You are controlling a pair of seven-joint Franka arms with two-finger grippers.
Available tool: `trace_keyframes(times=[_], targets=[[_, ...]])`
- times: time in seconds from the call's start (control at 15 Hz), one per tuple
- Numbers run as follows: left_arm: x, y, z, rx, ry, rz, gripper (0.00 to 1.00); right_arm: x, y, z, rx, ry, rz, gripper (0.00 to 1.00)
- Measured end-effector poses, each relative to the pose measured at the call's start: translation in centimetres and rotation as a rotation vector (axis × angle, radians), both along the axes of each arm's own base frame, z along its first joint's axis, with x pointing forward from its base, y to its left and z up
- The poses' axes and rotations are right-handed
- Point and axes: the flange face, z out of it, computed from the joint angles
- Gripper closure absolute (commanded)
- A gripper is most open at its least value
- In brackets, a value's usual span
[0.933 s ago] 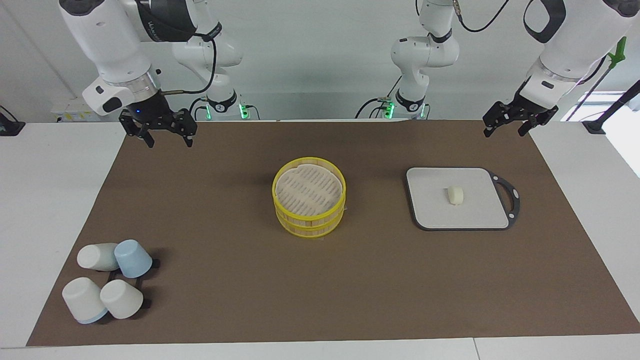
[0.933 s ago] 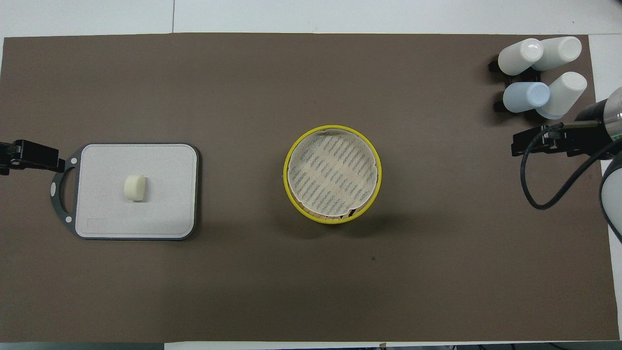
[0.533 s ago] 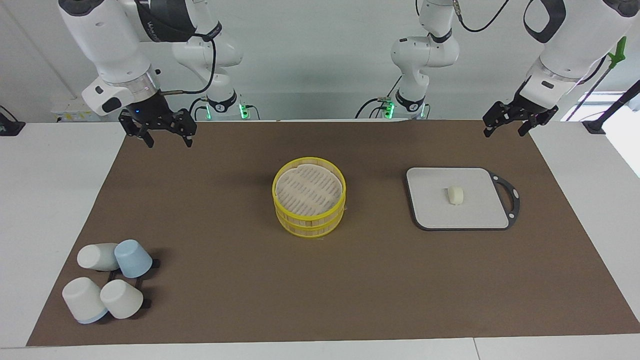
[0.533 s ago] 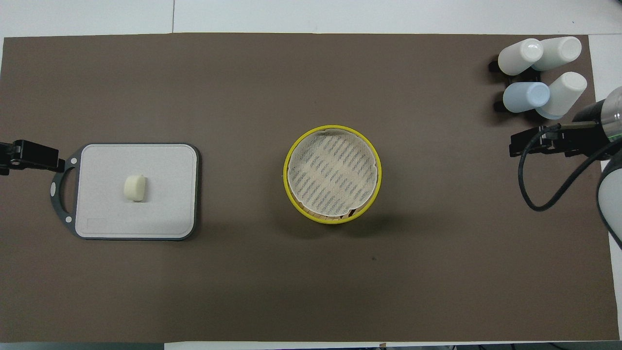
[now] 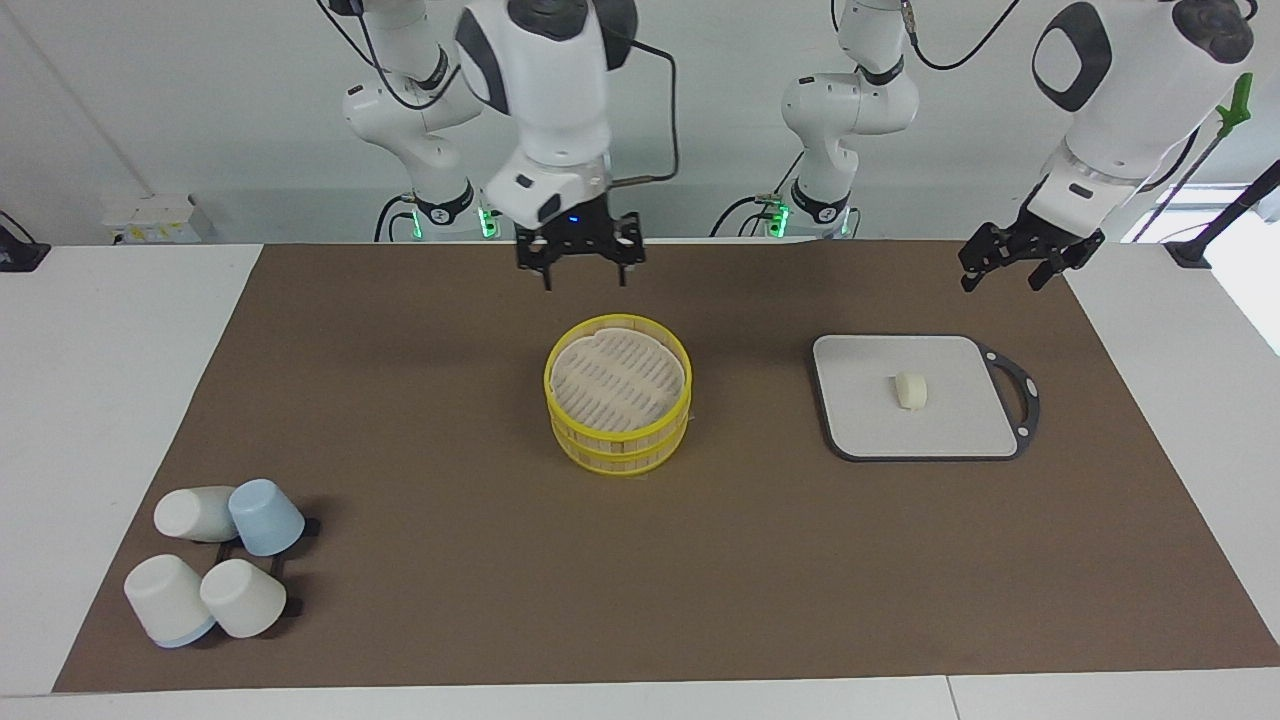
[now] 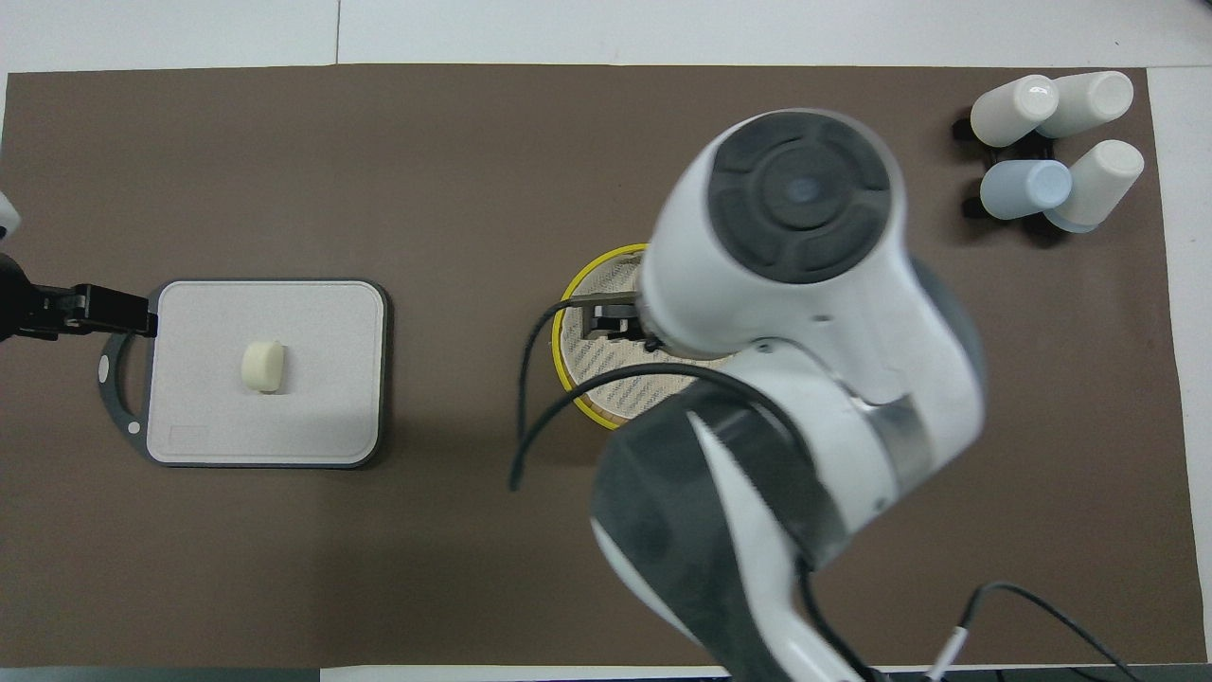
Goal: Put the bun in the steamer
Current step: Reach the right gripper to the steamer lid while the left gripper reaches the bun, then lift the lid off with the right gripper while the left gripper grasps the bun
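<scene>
Evidently lid off: steamer [image 5: 618, 393] mid-table is open, right gripper [image 5: 581, 270] wide, empty, above it. Bun [image 5: 911, 389] on grey board [image 5: 870, 430]; left gripper [image 5: 1008, 265] wide above the board's handle end. Risks: liner slips; squashed bun.

One camera sits high across the table [image 5: 640, 700], facing the robots and taking in the whole brown mat [image 5: 450, 560]. The other hangs above the robots' end, looking steeply down and forward. Both share the mat and the steamer [image 5: 618, 392] at its middle.
</scene>
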Motion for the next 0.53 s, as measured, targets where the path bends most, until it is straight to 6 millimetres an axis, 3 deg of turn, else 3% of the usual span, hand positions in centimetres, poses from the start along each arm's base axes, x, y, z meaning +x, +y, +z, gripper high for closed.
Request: trace_keyframes(times=[0.07,0.2,0.4,0.53], targets=[[-0.7,0.1,-3.2,-0.002,-0.006,-0.034,0.00,0.1,2.8,-2.2,0.007,-0.015,-0.004,0.00],[-2.2,0.2,-9.7,-0.003,-0.003,-0.081,0.00,0.5,6.0,-6.2,0.004,-0.033,-0.005,0.00],[-3.7,-0.1,-18.2,0.005,-0.027,-0.106,0.00,0.7,8.4,-11.5,0.002,-0.051,0.009,0.00],[-3.7,-0.4,-21.8,0.012,-0.036,-0.113,0.00,0.2,8.6,-14.5,0.006,-0.055,0.018,0.05]])
